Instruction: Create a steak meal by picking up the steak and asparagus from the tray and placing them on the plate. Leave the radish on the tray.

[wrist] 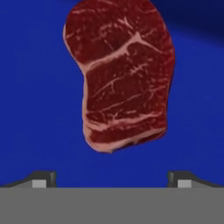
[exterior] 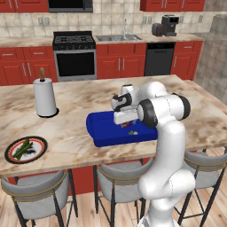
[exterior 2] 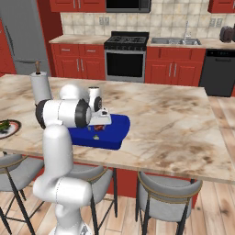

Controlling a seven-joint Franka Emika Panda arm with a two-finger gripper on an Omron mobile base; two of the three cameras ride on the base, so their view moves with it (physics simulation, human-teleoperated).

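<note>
The steak (wrist: 124,78), a marbled dark red slab, lies flat on the blue floor of the tray (wrist: 30,87). My gripper (wrist: 112,179) hovers low over it, open, with both fingertips (wrist: 43,178) spread wide at one end of the meat and not touching it. From the base, the gripper (exterior: 126,124) reaches down into the tray (exterior: 106,133), beside the small green radish (exterior: 133,131). The asparagus (exterior: 22,148) lies on the plate (exterior: 39,150) at the counter's front left. The right base view shows the tray (exterior 2: 112,135), steak (exterior 2: 97,129) and plate (exterior 2: 10,130).
A paper towel roll (exterior: 44,97) stands upright behind the plate on the marble island. Grey stools (exterior: 117,177) sit under the island's near edge. Bare counter lies between tray and plate.
</note>
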